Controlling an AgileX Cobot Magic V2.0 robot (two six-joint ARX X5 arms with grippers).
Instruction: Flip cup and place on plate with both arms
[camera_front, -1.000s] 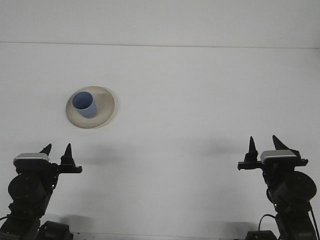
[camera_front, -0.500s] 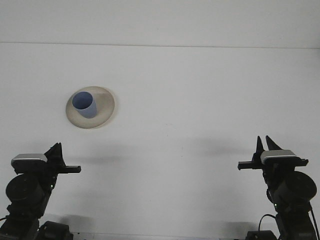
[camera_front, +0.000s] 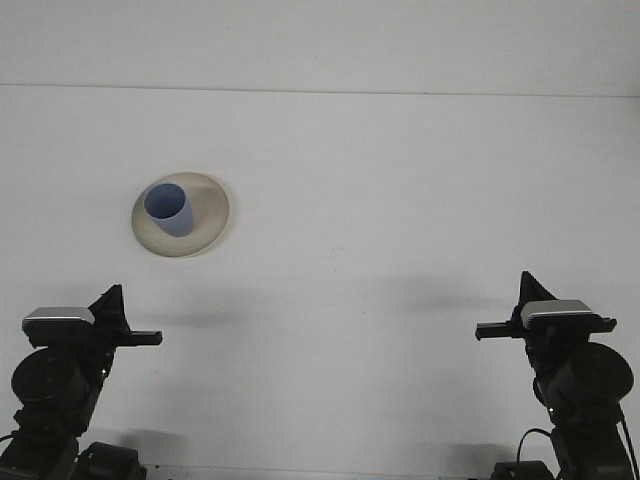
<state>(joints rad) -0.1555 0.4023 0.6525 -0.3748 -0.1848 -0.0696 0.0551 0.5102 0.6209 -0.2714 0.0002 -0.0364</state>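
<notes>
While the blue cup (camera_front: 168, 209) sat mouth-up on the plate (camera_front: 207, 212) | both claws, left (camera_front: 112, 300) and right (camera_front: 527, 287), were seen pinched closed, empty, held raised near the desk (camera_front: 400, 200) edge | task judged complete.

Light blue cylindrical cup (camera_front: 169, 209) stands upright, mouth up, on round beige plate (camera_front: 205, 214), far left of white surface (camera_front: 400, 220). Left hand (camera_front: 112, 299) and right hand (camera_front: 527, 288) sit near, fingers pressed together, both well apart from plate

Blue cup (camera_front: 168, 209), beige plate (camera_front: 205, 222) (plain), white table (camera_front: 400, 250).
</notes>
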